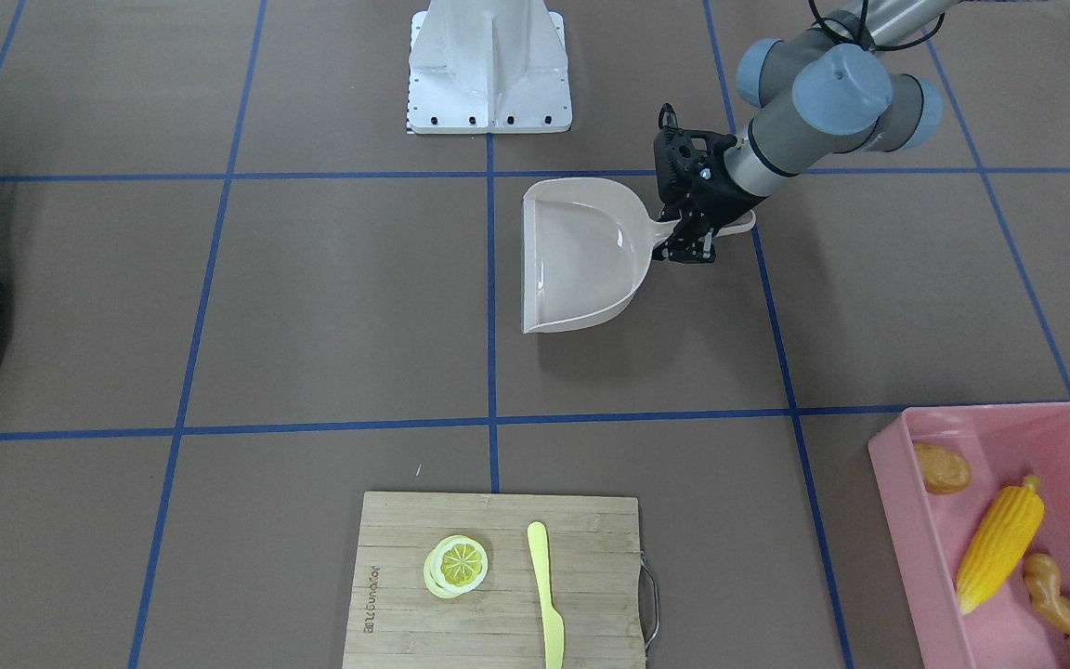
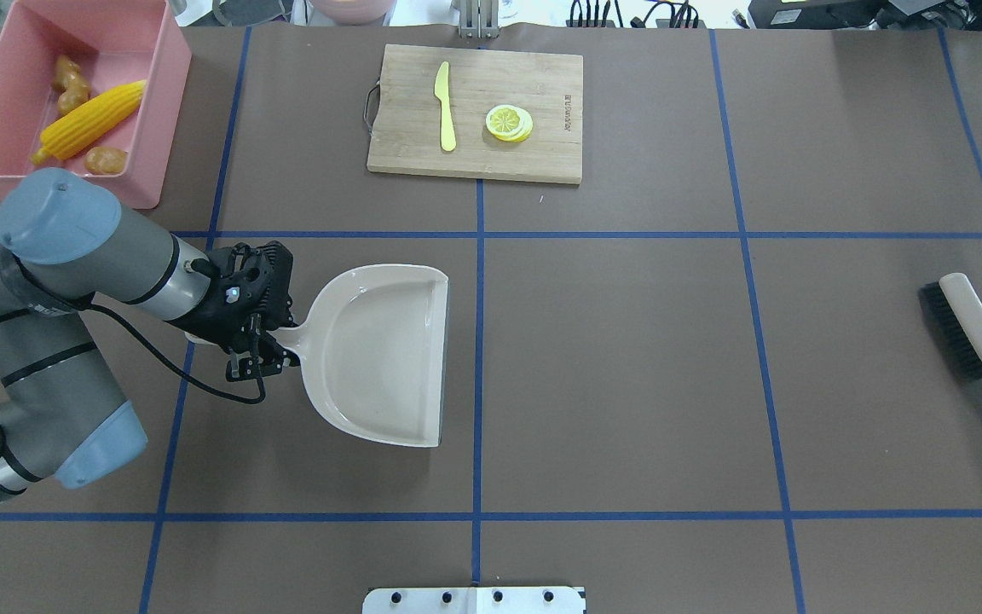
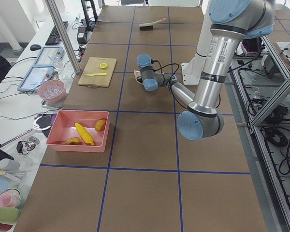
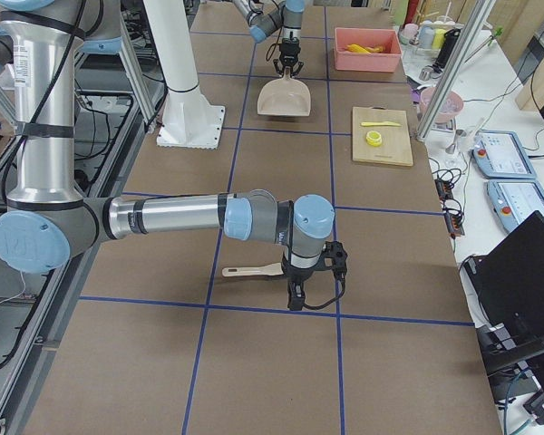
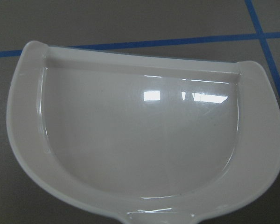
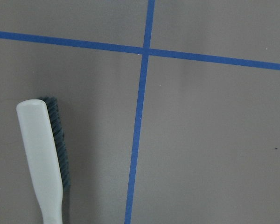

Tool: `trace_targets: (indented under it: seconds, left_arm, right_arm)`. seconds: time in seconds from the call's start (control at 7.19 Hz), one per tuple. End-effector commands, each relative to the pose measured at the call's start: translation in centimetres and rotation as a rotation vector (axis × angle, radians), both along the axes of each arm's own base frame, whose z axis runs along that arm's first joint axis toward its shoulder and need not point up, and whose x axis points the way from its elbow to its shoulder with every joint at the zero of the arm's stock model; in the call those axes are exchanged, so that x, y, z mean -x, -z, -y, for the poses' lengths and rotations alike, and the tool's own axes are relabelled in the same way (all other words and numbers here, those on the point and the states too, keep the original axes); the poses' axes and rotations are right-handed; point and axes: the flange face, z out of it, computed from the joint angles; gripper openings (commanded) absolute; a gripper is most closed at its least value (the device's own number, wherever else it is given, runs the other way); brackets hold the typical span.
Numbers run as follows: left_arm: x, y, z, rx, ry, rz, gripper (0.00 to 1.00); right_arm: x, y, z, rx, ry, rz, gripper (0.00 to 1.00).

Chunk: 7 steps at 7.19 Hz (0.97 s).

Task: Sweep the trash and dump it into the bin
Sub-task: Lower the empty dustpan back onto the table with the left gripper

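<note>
The pink bin (image 1: 906, 530) stands at the robot's far left and also shows in the overhead view (image 2: 169, 85). In it lie the yellow corn cob (image 1: 999, 544), the tan ginger root (image 1: 1064, 609) and the brown-orange potato lump (image 1: 942, 467). The beige dustpan (image 2: 380, 354) is held above the table and looks empty in the left wrist view (image 5: 140, 135). My left gripper (image 2: 262, 348) holds its handle, fingers closed on it. My right gripper (image 4: 295, 299) hangs over the table beside the brush (image 6: 42, 158); it is open.
A wooden cutting board (image 1: 396, 595) at the far middle carries a lemon slice (image 1: 456, 565) and a yellow knife (image 1: 546, 595). The brush (image 2: 977, 333) lies near the table's right edge. The white robot base (image 1: 489, 65) is at the near middle.
</note>
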Motion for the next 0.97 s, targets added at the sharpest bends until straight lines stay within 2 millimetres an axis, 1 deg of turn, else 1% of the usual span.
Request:
trace_targets:
  seconds: [0.0, 0.14, 0.42, 0.83]
  left_arm:
    - [-0.3, -0.5, 0.5, 0.021, 0.002, 0.013, 0.0]
    - [-0.7, -0.5, 0.8, 0.024, 0.002, 0.015, 0.0]
    - [-1.8, 0.1, 1.6, 0.056, 0.017, 0.013, 0.0]
    - [-1.8, -0.1, 1.8, 0.047, 0.016, 0.015, 0.0]
  right_arm:
    - [0.0, 0.0, 0.0, -0.001, 0.001, 0.0, 1.0]
    - [0.0, -0.1, 0.0, 0.002, 0.0, 0.0, 1.0]
    - [0.0, -0.2, -0.1, 0.005, 0.0, 0.001, 1.0]
    - [0.1, -0.4, -0.2, 0.009, 0.001, 0.001, 1.0]
